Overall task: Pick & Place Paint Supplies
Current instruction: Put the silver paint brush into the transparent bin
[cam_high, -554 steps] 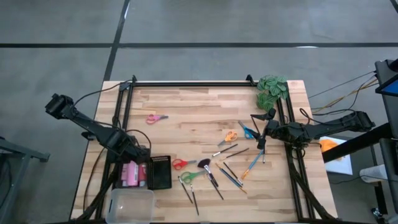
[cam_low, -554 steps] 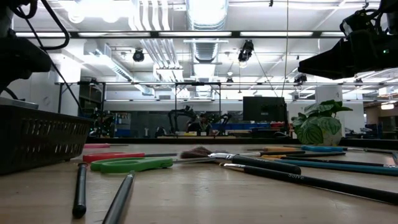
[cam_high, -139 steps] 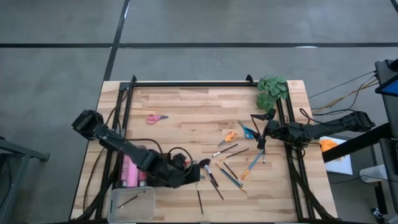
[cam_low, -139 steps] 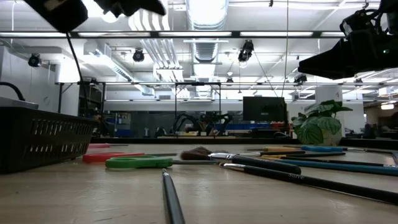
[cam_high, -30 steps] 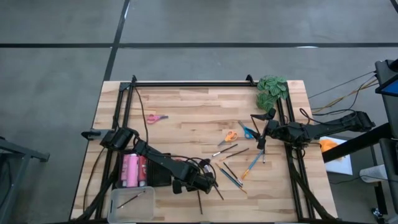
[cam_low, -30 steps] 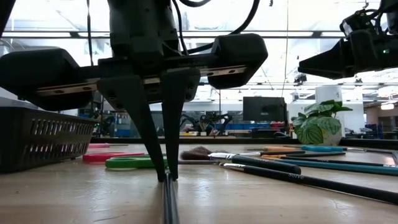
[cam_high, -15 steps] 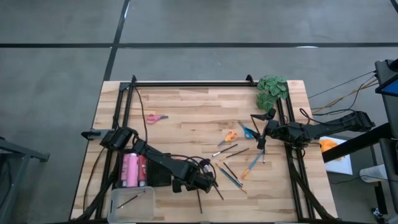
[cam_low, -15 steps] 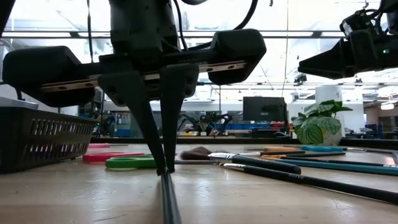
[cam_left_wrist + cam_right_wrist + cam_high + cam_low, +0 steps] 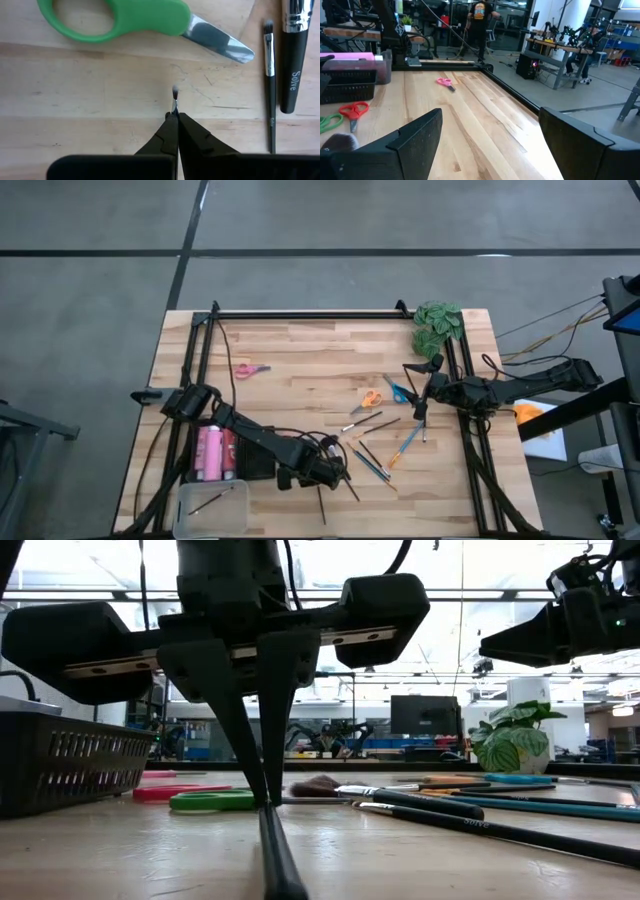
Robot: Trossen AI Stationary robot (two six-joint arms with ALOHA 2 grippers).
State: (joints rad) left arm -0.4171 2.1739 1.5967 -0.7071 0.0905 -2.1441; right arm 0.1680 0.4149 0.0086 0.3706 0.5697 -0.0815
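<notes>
Wooden table [image 9: 300, 370], workshop behind

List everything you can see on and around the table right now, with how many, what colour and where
Scissors: five; pink far left, orange and blue right of centre, red and green near the left gripper.
Brushes: several, dark or blue handles, scattered centre-right; one in the clear tub.
Thin brush: one, dark, gripped.
Paint bottles: pink, beside black basket, front left.
Clear tub: one, front left.
Leafy clump: one, green, far right corner.
Left gripper: shut on thin brush, front centre.
Right gripper: open, right side, waiting.
</notes>
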